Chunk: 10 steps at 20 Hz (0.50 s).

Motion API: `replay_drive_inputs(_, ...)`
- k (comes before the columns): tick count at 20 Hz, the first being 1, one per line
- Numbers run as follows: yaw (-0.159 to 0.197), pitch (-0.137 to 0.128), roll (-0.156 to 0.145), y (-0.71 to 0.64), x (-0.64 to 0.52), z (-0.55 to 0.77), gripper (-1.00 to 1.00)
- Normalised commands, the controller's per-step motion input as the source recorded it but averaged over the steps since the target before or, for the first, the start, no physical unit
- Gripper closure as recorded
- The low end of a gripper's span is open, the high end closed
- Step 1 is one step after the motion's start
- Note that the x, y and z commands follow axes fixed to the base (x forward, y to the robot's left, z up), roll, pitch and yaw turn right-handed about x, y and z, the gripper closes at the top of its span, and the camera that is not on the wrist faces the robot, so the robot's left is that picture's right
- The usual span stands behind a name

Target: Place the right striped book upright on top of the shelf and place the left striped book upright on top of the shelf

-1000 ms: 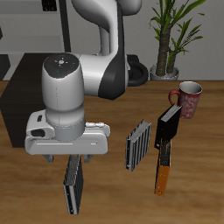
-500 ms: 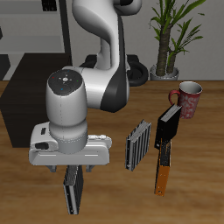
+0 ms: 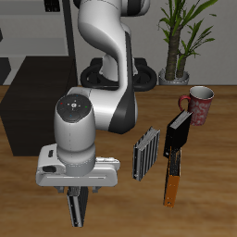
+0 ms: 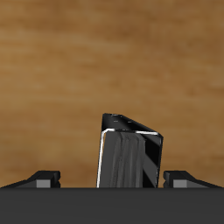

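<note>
Gripper low over the right striped book near the table's front edge.

The gripper [image 3: 78, 193] hangs at the lower left of the exterior frame, and the right striped book [image 3: 78, 205] stands upright between its fingers [image 3: 84, 190]. I cannot tell whether they pinch it. The left striped book [image 3: 145, 153] stands mid-frame; the shelf [image 3: 26, 104] sits at the left edge.

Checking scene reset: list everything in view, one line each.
Striped books: 2, grey-black; right one upright under the gripper near the front edge, left one standing mid-table.
Black book: 1, upright beside the mug.
Orange book: 1, upright, before the black book.
Mug: 1, dark red, far back.
Shelf: 1, black, table's back.
Plant: 1, green, behind the table.
Table: 1, wood.
Gripper: 1, white-grey, jaws astride the right book.
</note>
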Motion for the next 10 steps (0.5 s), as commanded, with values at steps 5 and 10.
replay_drive_inputs(5,-0.012,0.019,0.012,0.02,0.00,-0.11,1.00)
replay_drive_inputs(10,-0.040,-0.014,0.000,0.04,-0.11,0.23,1.00)
